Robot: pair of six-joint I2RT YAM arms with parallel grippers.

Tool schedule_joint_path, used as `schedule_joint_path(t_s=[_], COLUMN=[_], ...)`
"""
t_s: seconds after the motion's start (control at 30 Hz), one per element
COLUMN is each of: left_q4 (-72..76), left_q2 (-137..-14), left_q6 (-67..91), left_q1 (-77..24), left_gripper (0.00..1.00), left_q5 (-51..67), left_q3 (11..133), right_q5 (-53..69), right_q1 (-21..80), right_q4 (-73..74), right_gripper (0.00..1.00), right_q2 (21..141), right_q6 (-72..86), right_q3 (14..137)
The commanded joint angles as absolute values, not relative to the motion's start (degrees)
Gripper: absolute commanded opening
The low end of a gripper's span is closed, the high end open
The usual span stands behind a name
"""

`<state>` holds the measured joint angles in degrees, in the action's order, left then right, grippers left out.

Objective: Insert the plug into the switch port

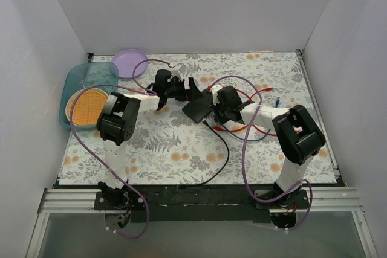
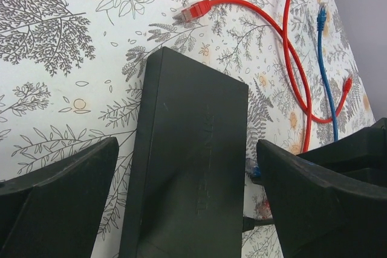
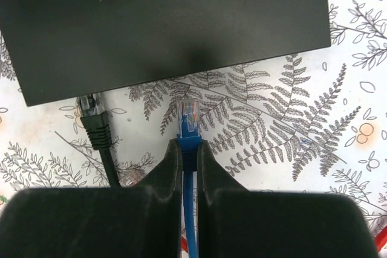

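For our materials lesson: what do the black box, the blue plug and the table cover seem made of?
The black box is probably matte plastic: dull sheen, moulded lettering. The blue plug has a clear glossy plastic tip and a blue rubbery-looking boot. The table cover is floral-printed cloth or vinyl; cannot tell which.

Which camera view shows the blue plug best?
The right wrist view: the blue plug sits mid-frame, pinched in the right claw, its clear tip pointing at the switch and not yet in. The left wrist view shows at most a blue sliver beside the switch; in the top view it cannot be made out.
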<state>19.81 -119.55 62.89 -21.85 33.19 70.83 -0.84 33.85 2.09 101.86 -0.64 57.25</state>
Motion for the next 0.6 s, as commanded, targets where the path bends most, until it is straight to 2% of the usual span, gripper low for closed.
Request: schedule_joint_path(t_s=[0.0, 0.57], left_q4=[19.95, 19.51], left_q2=[-119.88, -120.59], left_q6=[62.67, 62.75], left_q1=[-21.53, -21.53], left_gripper=[0.98, 0.98], left_q5=[35.59, 37.62], left_q3=[73.04, 72.69], right_q5=[-3.78, -10.19], right_q1=[34.72, 39.55], right_q4=[3.43, 8.87], right_gripper=[0.01, 0.01], right_q2=[103.53, 108.10], right_q6=[-0.79, -1.14], right_q3=[60.47, 67.14])
